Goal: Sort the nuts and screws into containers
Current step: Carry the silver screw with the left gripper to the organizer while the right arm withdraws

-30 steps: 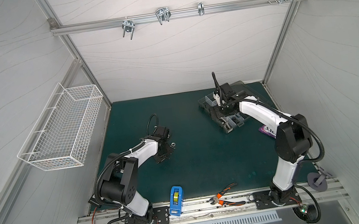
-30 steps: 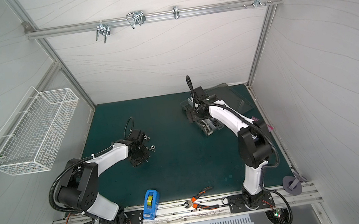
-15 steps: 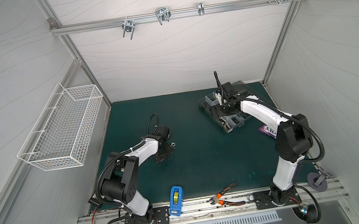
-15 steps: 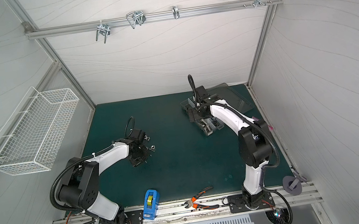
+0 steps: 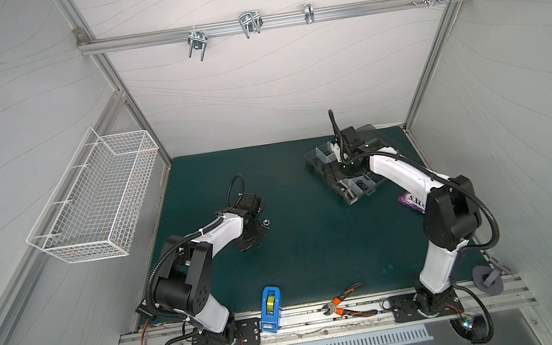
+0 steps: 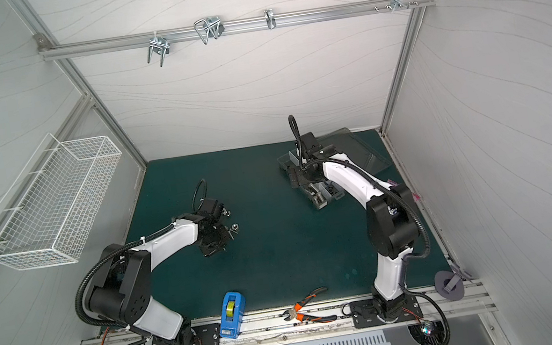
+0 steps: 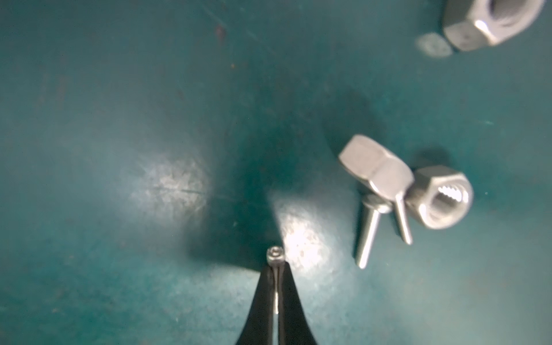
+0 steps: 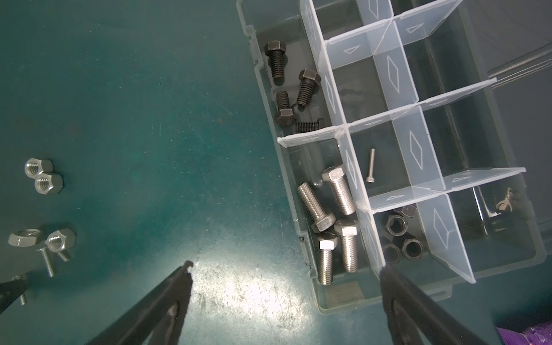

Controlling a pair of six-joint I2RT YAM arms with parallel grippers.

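Observation:
In the left wrist view my left gripper (image 7: 277, 268) is shut on a thin silver screw (image 7: 275, 256), whose socket head pokes out past the tips just above the green mat. Beside it lie two silver nuts (image 7: 442, 197) and two more thin screws (image 7: 369, 233); a bigger nut (image 7: 493, 21) sits further off. My right gripper (image 8: 286, 268) stands wide open and empty at the near corner of the clear organizer box (image 8: 337, 307). Its containers hold black bolts (image 8: 286, 86), silver bolts (image 8: 331, 221), one thin screw (image 8: 371, 165) and black nuts (image 8: 400, 236).
Loose silver nuts (image 8: 44, 176) lie on the mat left of the box. At the front rail are a blue tape dispenser (image 5: 270, 309) and orange pliers (image 5: 346, 304). A white wire basket (image 5: 99, 202) hangs on the left wall. A purple packet (image 5: 412, 202) lies by the right arm.
My left gripper's jaws have closed the last bit onto the thin screw. Both arms stay almost where they were; the right gripper stays open.

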